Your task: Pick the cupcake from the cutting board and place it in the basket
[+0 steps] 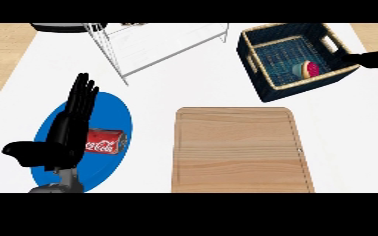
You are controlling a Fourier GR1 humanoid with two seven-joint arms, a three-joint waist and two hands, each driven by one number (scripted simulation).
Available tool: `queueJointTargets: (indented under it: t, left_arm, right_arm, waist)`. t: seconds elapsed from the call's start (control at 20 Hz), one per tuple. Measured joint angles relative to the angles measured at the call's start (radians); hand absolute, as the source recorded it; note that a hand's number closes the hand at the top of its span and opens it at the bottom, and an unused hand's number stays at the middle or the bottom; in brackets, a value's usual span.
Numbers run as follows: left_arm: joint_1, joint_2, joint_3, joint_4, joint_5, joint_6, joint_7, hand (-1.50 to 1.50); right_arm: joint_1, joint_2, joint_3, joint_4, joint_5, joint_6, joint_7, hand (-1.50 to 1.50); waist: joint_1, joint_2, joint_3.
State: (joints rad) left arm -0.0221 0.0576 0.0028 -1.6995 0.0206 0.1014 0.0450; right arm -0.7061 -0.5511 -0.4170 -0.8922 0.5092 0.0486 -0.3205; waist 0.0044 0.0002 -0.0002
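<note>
One cupcake (pixel 305 69) lies inside the basket (pixel 255 60), tipped on its side against the near wall, pink top facing right. The board (pixel 240 150) is bare, so the pick and the drop both look done; judging by how things lie, only pulling the arm clear of the basket is left.

Only a dark sliver of the right hand (pixel 359 58) shows, at the view's right edge, just beside the basket's near right corner and apart from the cupcake. Too little of it is visible to tell whether its fingers are spread or curled, though it plainly holds nothing that can be seen.

At lower left the left hand (pixel 70 125) rests over a blue plate (pixel 114 110), fingers straight and pointing up the view, thumb out to the left, gripping nothing. A red can (pixel 105 142) lies on its side on the plate, just beside that hand. A wire rack (pixel 155 42) stands at the counter's top, well apart from both hands.
</note>
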Motion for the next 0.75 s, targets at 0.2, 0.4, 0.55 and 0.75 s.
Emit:
queueJointTargets:
  t: [0.2,0.4,0.55,0.75]
  left_arm:
    - [-0.008,-0.005,0.001,0.008,0.002,-0.001,-0.002,0.00]
    - [0.012,-0.004,-0.008,-0.021,0.002,-0.007,0.004,0.00]
    - [0.012,-0.011,-0.008,-0.004,0.003,-0.008,-0.007,0.00]
    - [0.003,-0.015,-0.008,0.020,-0.010,-0.002,-0.030,0.00]
  right_arm:
    - [-0.012,-0.050,-0.053,0.018,-0.039,-0.006,0.034,-1.50]
    - [-0.030,-0.127,-0.135,0.075,-0.120,0.046,0.041,-1.50]
    - [-0.033,-0.197,-0.173,0.143,-0.164,0.102,-0.005,-1.50]
    - [-0.042,-0.282,-0.204,0.233,-0.217,0.203,-0.061,-1.50]
  waist:
    - [0.000,0.000,0.000]
    - [0.002,0.001,0.001]
    - [0.003,0.002,0.001]
    - [0.005,0.003,0.001]
